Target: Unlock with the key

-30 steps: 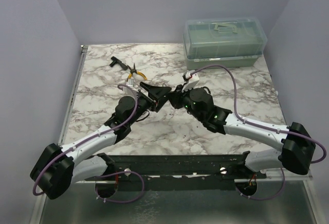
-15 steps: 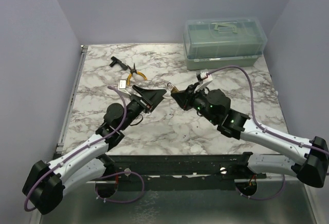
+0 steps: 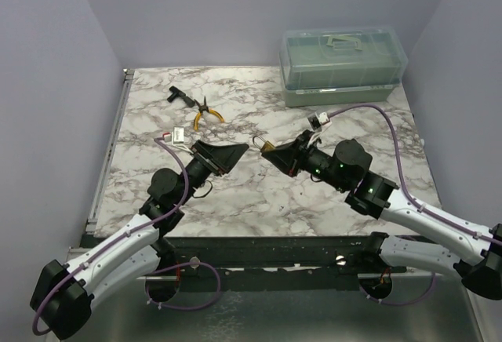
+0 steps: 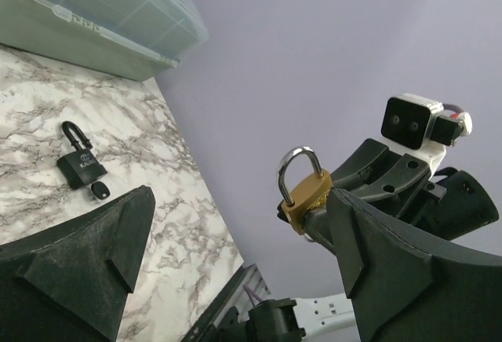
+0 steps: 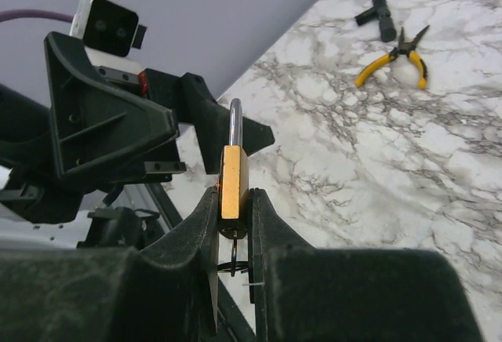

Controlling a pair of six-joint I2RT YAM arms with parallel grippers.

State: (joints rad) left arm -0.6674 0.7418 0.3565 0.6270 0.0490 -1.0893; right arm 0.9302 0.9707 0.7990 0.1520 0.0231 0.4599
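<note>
Your two arms have split since a second ago: the grippers met at mid-table then, now there's clear marble between them. Your left gripper (image 3: 231,154) has pulled back and its jaws are still wide open, gripping nothing. Your right gripper (image 3: 271,150) has backed off too, still clamped on the brass padlock (image 5: 234,179), shackle up. The overhead view shows that lock. Your right wrist view shows it pinched at the body, and under its base a thin sliver with a wire loop, apparently the key (image 5: 232,238), though it's too small to be sure. Your left wrist view alone catches a black padlock (image 4: 81,168) lying on the table (image 3: 259,193). The yellow pliers (image 3: 207,112) lie well behind.
</note>
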